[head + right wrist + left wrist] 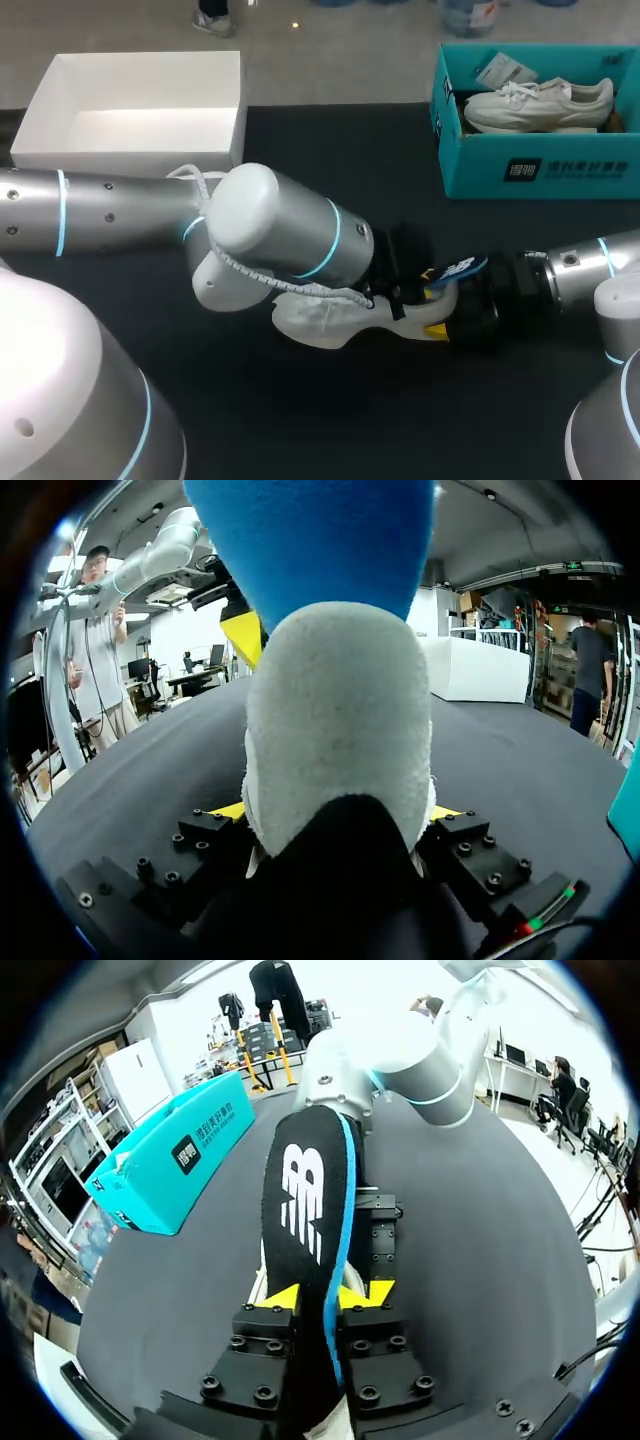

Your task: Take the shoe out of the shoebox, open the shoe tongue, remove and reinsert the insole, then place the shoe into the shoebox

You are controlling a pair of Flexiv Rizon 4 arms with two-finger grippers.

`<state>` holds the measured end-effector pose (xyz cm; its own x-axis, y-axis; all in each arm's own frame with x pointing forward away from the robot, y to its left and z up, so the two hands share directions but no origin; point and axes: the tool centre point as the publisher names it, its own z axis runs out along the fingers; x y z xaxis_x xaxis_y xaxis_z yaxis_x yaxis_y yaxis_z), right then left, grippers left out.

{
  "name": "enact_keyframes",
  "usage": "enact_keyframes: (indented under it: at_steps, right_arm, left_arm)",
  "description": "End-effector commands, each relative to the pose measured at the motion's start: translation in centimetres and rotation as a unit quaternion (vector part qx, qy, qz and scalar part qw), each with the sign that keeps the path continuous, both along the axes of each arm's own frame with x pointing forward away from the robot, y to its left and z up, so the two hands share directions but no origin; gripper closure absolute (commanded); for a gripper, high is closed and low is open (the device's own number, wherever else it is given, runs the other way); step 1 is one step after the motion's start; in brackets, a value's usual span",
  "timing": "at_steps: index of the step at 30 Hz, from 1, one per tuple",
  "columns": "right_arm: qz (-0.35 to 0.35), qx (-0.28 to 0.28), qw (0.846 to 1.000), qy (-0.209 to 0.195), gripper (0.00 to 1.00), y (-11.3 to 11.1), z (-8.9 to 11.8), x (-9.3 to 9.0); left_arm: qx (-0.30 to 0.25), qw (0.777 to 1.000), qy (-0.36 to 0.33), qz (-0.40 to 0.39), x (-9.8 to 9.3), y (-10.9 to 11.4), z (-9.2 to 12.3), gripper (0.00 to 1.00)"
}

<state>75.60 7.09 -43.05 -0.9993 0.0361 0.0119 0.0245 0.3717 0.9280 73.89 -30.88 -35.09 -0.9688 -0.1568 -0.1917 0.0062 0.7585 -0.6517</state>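
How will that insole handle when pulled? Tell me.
Probably floppy: the insole is a thin sheet, bending slightly beyond the left gripper pinching it. Likely light, being so thin. It may drag against the shoe, which the right gripper clamps at the heel.

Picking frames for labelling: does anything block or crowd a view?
Head view: the left arm covers most of the white shoe. Left wrist view: the insole fills the middle. Right wrist view: that shoe's heel looms against the lens.
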Motion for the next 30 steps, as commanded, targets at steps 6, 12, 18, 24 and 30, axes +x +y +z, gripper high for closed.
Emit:
enact_keyframes:
  at_steps: [6, 12, 18, 24, 30]
  right_arm:
    - [-0.001, -0.002, 1.0, 0.0, 1.0, 0.1, -0.4, -0.2]
    - [-0.001, -0.002, 1.0, 0.0, 1.0, 0.1, -0.4, -0.2]
    - [-0.001, -0.002, 1.0, 0.0, 1.0, 0.1, -0.4, -0.2]
    - [-0.001, -0.002, 1.0, 0.0, 1.0, 0.1, -0.4, -0.2]
    - [-0.001, -0.002, 1.0, 0.0, 1.0, 0.1, -0.4, -0.2]
  left_arm:
    - [-0.011, 1.0, 0.012, -0.013, 0.1, 1.1, 1.6, 1.0]
    - [-0.056, 0.996, 0.052, -0.052, -0.3, 1.5, 5.1, 1.0]
    - [-0.1, 0.99, 0.064, -0.082, -0.3, 1.6, 9.2, 1.0]
    - [-0.133, 0.985, 0.057, -0.097, -0.1, 0.8, 12.4, 1.0]
    - [-0.146, 0.977, 0.084, -0.129, 0.4, 0.4, 14.7, 1.0]
